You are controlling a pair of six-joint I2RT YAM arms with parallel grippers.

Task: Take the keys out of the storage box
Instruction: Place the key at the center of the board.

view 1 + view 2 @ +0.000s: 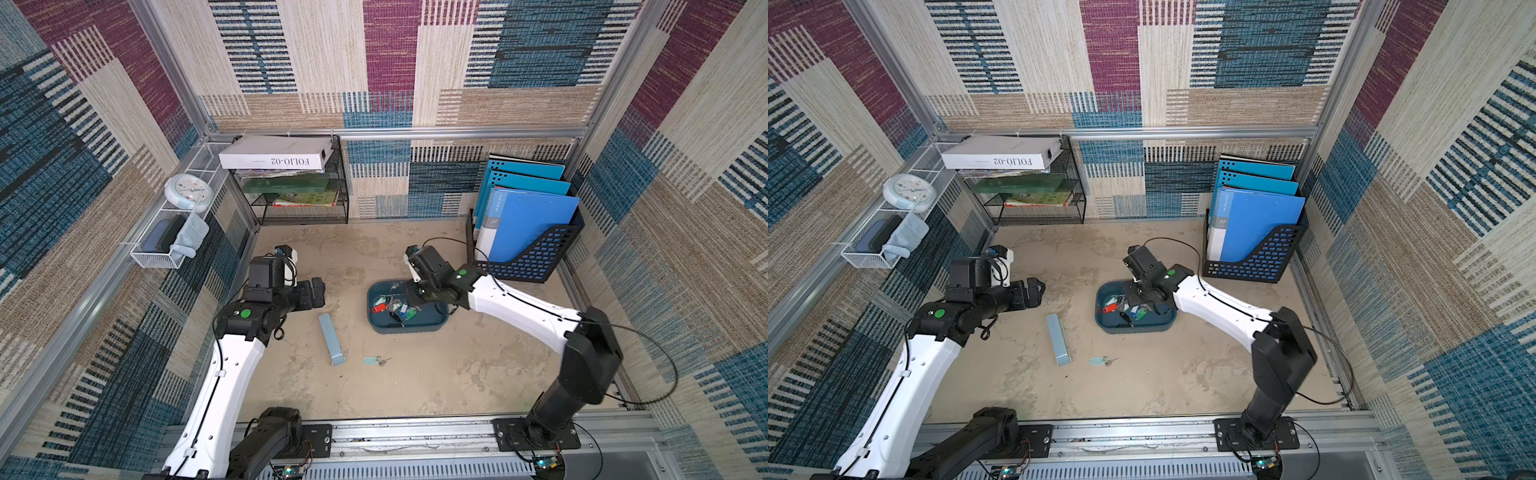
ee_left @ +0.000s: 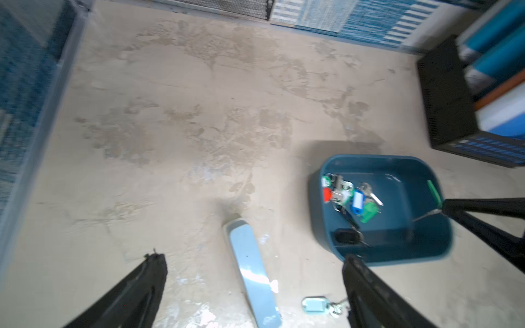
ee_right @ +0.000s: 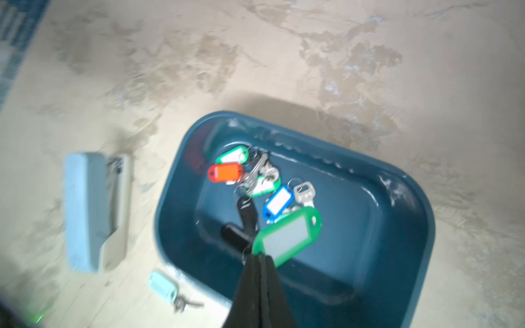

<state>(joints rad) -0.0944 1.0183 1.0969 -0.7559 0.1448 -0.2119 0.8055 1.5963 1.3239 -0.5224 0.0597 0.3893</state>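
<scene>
While my right claw (image 3: 259, 259) clamps a green-tagged key (image 3: 287, 235) over the storage box (image 3: 397, 227), I see the other keys (image 3: 250, 176) heaped inside it. My left claw (image 2: 252, 256) hangs spread wide above the table (image 1: 415, 382).

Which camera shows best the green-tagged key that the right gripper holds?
The right wrist view: the green-tagged key shows its tag face-on, close, in the shut right gripper. The left wrist view shows it small and edge-on. In both top views I cannot pick it out.
</scene>
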